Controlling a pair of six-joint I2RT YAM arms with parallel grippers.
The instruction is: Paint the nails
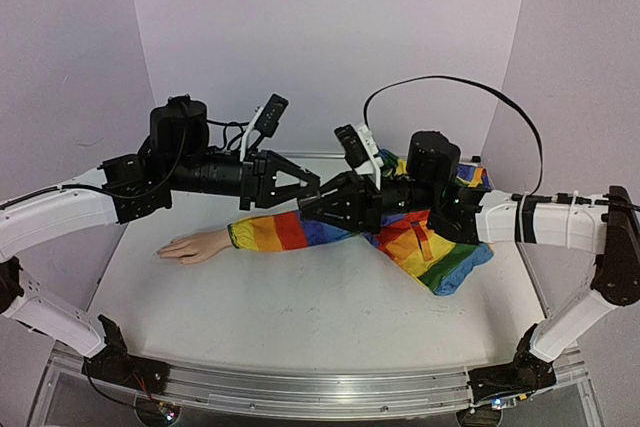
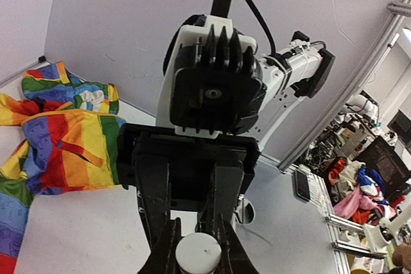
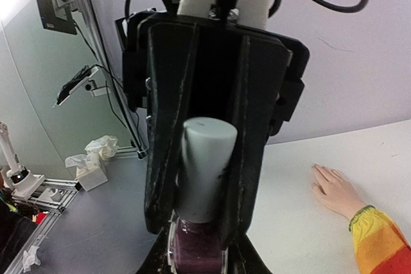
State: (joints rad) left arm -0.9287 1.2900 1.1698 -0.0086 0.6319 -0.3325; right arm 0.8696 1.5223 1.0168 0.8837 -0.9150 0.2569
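Note:
The mannequin hand (image 1: 195,245) lies palm down on the white table at the left, its rainbow-striped sleeve (image 1: 290,230) running right. It also shows in the right wrist view (image 3: 337,190). Its nails (image 3: 319,171) look bare. Both grippers meet in mid-air above the sleeve. My right gripper (image 1: 305,210) (image 3: 196,258) is shut on the purple glass body of the polish bottle (image 3: 196,251). My left gripper (image 1: 313,187) (image 2: 199,251) is shut on the bottle's pale grey cap (image 3: 205,165), whose round top (image 2: 199,253) shows between its fingers.
The rainbow garment (image 1: 440,247) bunches in a heap at the back right, also seen in the left wrist view (image 2: 58,145). Purple backdrop walls enclose the table. A metal rail (image 1: 300,387) runs along the front edge. A black cable (image 1: 450,82) loops above the right arm.

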